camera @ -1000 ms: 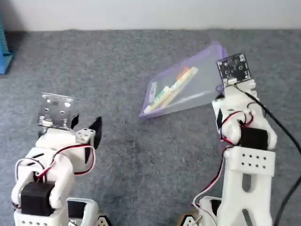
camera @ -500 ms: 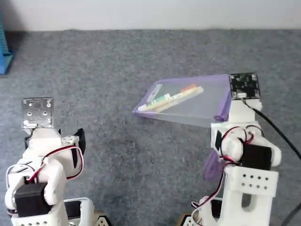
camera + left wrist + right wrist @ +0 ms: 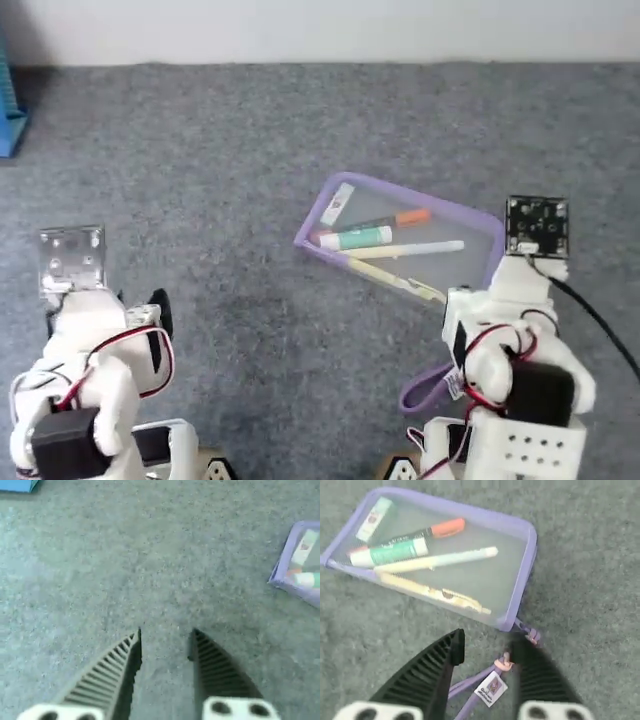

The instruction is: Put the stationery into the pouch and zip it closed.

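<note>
A clear pouch (image 3: pixel 420 262) with purple trim lies flat on the grey carpet, right of centre. Inside it are an orange-capped marker (image 3: pixel 427 531), a green-labelled stick (image 3: pixel 390 553), a white pen (image 3: pixel 445 559), a yellow pen (image 3: pixel 432 592) and a small labelled eraser (image 3: pixel 376 512). Its purple strap (image 3: pixel 477 690) with a tag trails from the near corner. My right gripper (image 3: pixel 487 650) hangs open just above that strap, close to the pouch's near edge. My left gripper (image 3: pixel 166 635) is open over bare carpet, well away from the pouch (image 3: pixel 300 562).
A blue object (image 3: pixel 10 110) stands at the far left edge of the carpet, by the wall. The strap loop (image 3: pixel 425 390) lies beside the right arm's base. Open carpet lies between the two arms.
The pouch was held up tilted by my right gripper; it has come nearer, now lies flat, and the gripper has let go. Both arms drew back toward their bases.
</note>
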